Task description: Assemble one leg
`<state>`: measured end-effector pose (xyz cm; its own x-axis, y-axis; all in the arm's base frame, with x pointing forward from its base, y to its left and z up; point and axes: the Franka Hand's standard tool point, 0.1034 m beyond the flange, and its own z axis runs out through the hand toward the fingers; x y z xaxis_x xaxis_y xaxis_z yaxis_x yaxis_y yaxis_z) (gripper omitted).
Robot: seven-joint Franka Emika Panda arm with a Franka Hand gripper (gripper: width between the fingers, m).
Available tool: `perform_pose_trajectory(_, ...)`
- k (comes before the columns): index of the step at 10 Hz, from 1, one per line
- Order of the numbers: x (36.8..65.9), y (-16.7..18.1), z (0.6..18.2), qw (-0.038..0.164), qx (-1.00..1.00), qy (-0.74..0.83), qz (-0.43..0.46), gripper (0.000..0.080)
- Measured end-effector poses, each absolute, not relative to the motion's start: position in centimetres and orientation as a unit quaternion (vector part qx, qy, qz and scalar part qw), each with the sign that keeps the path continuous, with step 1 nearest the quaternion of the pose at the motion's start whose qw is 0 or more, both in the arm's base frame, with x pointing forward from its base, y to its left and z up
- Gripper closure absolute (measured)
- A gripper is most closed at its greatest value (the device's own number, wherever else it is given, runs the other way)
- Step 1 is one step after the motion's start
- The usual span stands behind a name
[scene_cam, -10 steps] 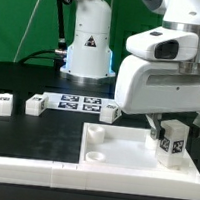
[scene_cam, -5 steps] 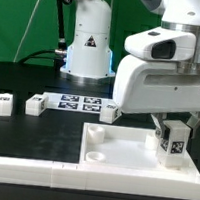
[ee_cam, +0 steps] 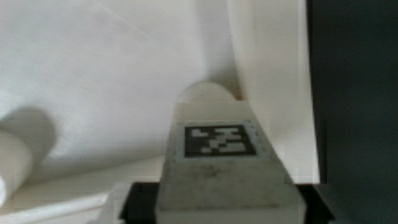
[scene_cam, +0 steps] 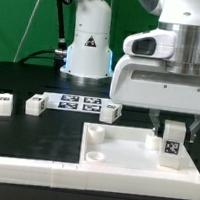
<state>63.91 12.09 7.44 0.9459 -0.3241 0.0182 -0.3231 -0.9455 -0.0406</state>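
Step in hand looks like seating the leg [scene_cam: 170, 145] into the panel [scene_cam: 122, 151]; gripper [scene_cam: 171, 129] is clamped on the leg's upper part, fingers either side of it in the wrist view, tag face [ee_cam: 219, 139] pointing at the camera; leg stands upright over the panel's corner on the exterior view's right, bottom end already in the corner socket; arm comes straight down from above, bulky white wrist housing fills the upper right of the exterior view, hand roughly vertical; next move, my read: twist the leg in the corner socket, then let go and re-grip to twist again, keep it plumb so it doesn't jam on the rim; open socket [scene_cam: 95, 134] on the near corner toward the exterior view's left shows what the target looks like; three more loose legs [scene_cam: 34, 105] lie on the black table [scene_cam: 34, 131] near the marker board [scene_cam: 78, 103], well apart from the panel; long white rail [scene_cam: 25, 166] lies along the front edge
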Motion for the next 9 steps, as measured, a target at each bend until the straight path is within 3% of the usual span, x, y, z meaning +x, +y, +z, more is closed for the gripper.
perform_pose_trajectory(5,63.67,12.06,7.31,0.029,-0.87,0.493,-0.005,0.0509)
perform_pose_trajectory(9,63.68,12.03,7.24,0.032,-0.84,0.541,-0.001,0.0508)
